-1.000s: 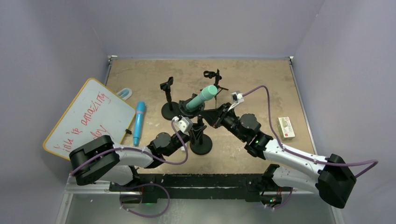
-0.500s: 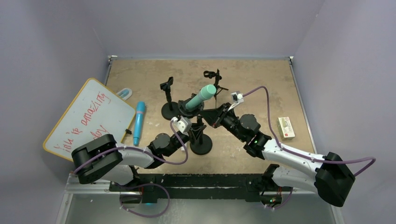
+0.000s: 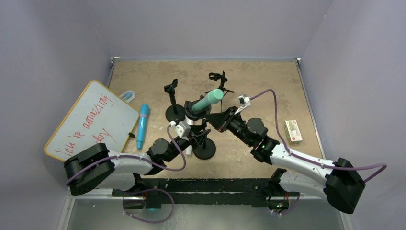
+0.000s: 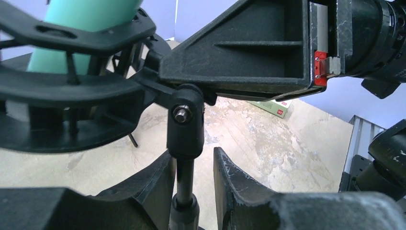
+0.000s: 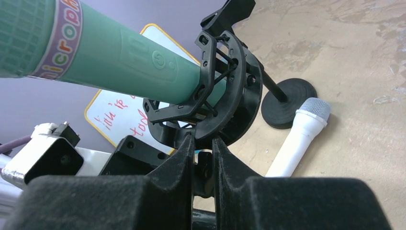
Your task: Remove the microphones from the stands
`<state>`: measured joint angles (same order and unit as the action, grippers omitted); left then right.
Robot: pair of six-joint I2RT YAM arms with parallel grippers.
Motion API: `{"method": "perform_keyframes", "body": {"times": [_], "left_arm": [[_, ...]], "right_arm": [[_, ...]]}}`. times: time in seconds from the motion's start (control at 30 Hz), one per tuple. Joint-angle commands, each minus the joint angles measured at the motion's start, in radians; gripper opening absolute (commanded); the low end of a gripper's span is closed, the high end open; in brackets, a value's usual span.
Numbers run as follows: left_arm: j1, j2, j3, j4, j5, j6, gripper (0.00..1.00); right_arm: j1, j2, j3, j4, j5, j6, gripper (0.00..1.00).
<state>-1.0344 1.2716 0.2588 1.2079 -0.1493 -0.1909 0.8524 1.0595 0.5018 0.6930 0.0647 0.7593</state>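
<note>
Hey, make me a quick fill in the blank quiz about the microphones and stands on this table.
1. The right gripper is shut on the stand whose ring mount holds the teal microphone; the microphone lying near its base is ____.
2. The microphone beside the whiteboard is ____.
3. The whiteboard's writing is ____.
Missing words: white, blue, red.

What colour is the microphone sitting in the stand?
The microphone is teal green; right wrist view.
</note>
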Motion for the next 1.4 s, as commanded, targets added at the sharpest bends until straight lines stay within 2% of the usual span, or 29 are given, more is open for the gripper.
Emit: {"method": "perform_keyframes", "body": {"times": [0.0, 0.13, 0.7, 0.73, 0.8, 0.9, 1.03, 1.37], "left_arm": [[-0.004, -0.009, -0.053, 0.129, -0.030, -0.002, 0.25], [-0.004, 0.005, -0.053, 0.121, -0.017, 0.007, 0.01], [-0.027, 0.081, -0.127, 0.091, -0.051, -0.023, 0.00], [-0.027, 0.084, -0.127, 0.091, -0.053, -0.032, 0.05], [-0.027, 0.082, -0.124, 0.099, -0.051, -0.050, 0.25], [-0.027, 0.058, -0.121, 0.079, -0.040, -0.060, 0.39], [-0.028, 0.012, -0.127, -0.001, -0.041, -0.068, 0.42], [-0.071, -0.089, -0.209, -0.198, -0.036, -0.201, 0.42]], "right_arm": [[0.006, 0.048, -0.078, -0.260, 0.006, -0.021, 0.14], [0.005, 0.052, -0.079, -0.254, 0.000, -0.025, 0.14], [0.006, 0.110, -0.135, -0.194, -0.008, -0.035, 0.11], [0.007, 0.111, -0.135, -0.198, -0.007, -0.035, 0.11], [0.007, 0.111, -0.134, -0.205, -0.008, -0.041, 0.11], [0.006, 0.111, -0.134, -0.216, -0.008, -0.051, 0.11], [0.006, 0.113, -0.143, -0.221, -0.009, -0.057, 0.10], [0.007, 0.169, -0.189, -0.173, -0.033, -0.048, 0.08]]}}
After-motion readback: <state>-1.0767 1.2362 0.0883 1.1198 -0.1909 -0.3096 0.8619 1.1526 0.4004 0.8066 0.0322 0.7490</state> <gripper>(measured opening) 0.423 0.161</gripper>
